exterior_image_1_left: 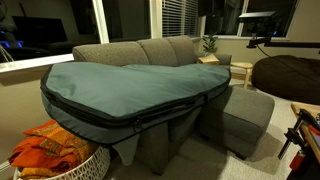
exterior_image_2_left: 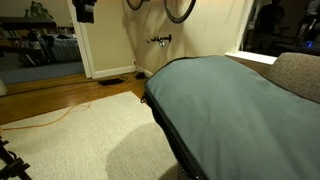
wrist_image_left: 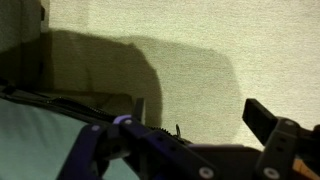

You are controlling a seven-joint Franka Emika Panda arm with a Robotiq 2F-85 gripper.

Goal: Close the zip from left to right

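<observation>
A huge teal-grey padded bag (exterior_image_1_left: 130,80) lies across a grey sofa (exterior_image_1_left: 150,50); it also shows in an exterior view (exterior_image_2_left: 240,110). The zip (exterior_image_1_left: 130,121) is a dark line along its black-trimmed front edge, also seen along the bag's rim (exterior_image_2_left: 165,130). In the wrist view my gripper (wrist_image_left: 200,125) is open and empty, with both dark fingers spread above the beige carpet (wrist_image_left: 200,50). The bag's teal fabric (wrist_image_left: 30,140) and black trim (wrist_image_left: 60,100) lie at the lower left, just beside the left finger. A small dark tab (wrist_image_left: 178,130) sticks up between the fingers; I cannot tell what it is.
A white basket with an orange blanket (exterior_image_1_left: 55,150) stands under the bag's left end. A grey ottoman (exterior_image_1_left: 245,110) and a brown beanbag (exterior_image_1_left: 285,75) are to the right. An orange cable (exterior_image_2_left: 50,118) runs over the carpet (exterior_image_2_left: 80,145) by a doorway.
</observation>
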